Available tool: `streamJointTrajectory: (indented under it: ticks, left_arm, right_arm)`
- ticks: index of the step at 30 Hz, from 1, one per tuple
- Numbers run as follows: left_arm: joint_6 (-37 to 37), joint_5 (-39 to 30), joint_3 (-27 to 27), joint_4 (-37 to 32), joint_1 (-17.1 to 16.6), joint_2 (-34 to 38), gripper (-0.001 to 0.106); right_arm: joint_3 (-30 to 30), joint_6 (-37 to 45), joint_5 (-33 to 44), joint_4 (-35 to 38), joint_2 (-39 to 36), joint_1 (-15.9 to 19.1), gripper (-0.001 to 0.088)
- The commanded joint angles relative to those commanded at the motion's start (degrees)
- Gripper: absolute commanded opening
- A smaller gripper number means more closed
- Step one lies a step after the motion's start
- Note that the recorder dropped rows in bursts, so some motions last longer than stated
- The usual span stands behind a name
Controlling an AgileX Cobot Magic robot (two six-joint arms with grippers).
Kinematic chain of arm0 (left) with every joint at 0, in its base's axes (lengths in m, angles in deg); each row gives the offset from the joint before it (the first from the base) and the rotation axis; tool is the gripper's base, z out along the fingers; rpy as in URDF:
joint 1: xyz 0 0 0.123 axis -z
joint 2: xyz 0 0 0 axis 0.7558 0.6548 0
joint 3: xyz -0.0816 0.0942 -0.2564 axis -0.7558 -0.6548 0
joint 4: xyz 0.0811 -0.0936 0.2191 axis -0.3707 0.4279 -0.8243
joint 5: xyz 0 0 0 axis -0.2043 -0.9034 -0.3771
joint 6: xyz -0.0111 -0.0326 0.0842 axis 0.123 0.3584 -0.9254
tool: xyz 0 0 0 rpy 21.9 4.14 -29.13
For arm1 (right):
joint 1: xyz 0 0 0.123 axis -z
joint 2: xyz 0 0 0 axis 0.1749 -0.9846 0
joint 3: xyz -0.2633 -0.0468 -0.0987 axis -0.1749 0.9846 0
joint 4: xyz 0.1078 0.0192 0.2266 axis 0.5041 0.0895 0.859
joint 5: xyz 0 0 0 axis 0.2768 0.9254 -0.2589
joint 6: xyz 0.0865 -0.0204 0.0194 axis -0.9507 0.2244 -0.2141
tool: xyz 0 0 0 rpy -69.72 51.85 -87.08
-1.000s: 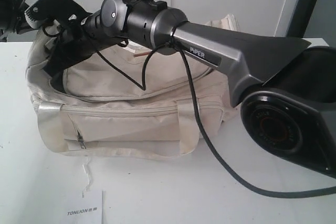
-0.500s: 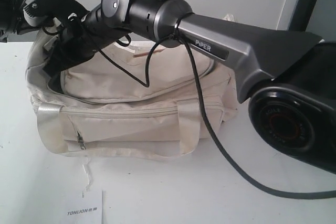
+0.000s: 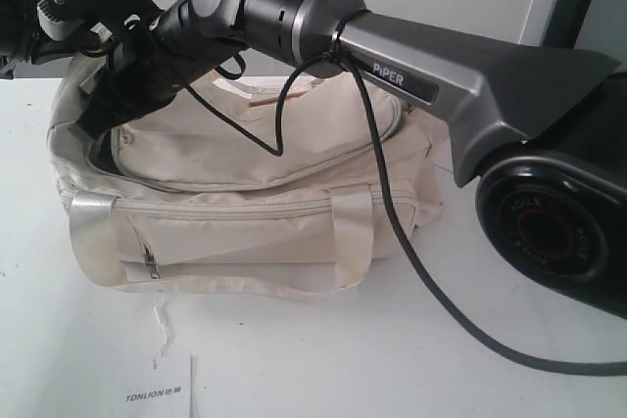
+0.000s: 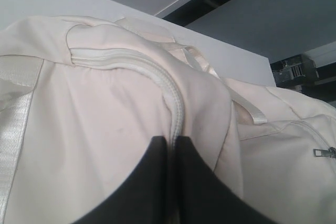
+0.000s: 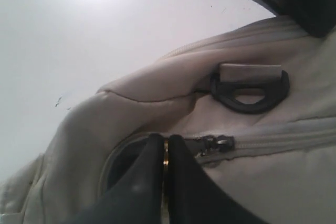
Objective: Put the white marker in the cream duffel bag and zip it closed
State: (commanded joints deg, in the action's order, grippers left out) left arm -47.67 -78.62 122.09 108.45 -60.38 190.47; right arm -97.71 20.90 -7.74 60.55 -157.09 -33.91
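1. Although the white marker shows in no view, so it is likely already inside the cream duffel bag (image 3: 245, 154), the zipping has moved on. Over the last second the right gripper barely moved, and the top flap stayed much the same.
2. Judgement: the curved top zipper (image 3: 265, 183) is mostly shut. A short dark gap remains at the bag's left end, near the black end ring (image 5: 249, 90), so the task is nearly done.
3. Marker heading and long axis: hidden, cannot tell. The bag's long axis runs left-right on the table (image 3: 294, 359), with the front pocket on the near side.
4. Right fingers (image 5: 142, 182) are clenched on the zipper pull (image 5: 166, 156); the slider is just beside them.
5. Left fingers (image 4: 149, 182) are clenched on the bag's fabric at the zipper seam, seemingly bracing it.
6. The TONLION card (image 3: 157, 394) lies near on the table, apart from the bag.
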Motion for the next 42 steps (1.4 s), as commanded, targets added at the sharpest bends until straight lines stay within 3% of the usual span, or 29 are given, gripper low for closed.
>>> streamJointTrajectory:
  ticks: [21, 30, 33, 39, 42]
  left_arm:
    - [0.1, 0.6, 0.0, 0.0, 0.0, 0.0, 0.0]
    - [0.1, 1.1, 0.0, 0.0, 0.0, 0.0, 0.0]
    - [0.1, 1.1, 0.0, 0.0, 0.0, 0.0, 0.0]
    - [0.4, 1.2, 0.0, 0.0, 0.0, 0.0, 0.0]
    - [0.3, 0.6, 0.0, 0.0, -0.1, 0.0, 0.008]
  right_arm:
    - [0.0, 1.9, 5.0, 0.0, 0.3, 0.0, 0.0]
    - [0.0, 5.2, 8.6, 0.1, 0.6, 0.0, 0.0]
    - [0.0, 9.6, 11.7, 1.6, 1.2, -0.1, 0.0]
    - [0.0, 10.3, 11.2, 1.0, 1.3, 0.0, 0.0]
    - [0.0, 10.3, 11.2, 1.0, 1.3, 0.0, 0.0]
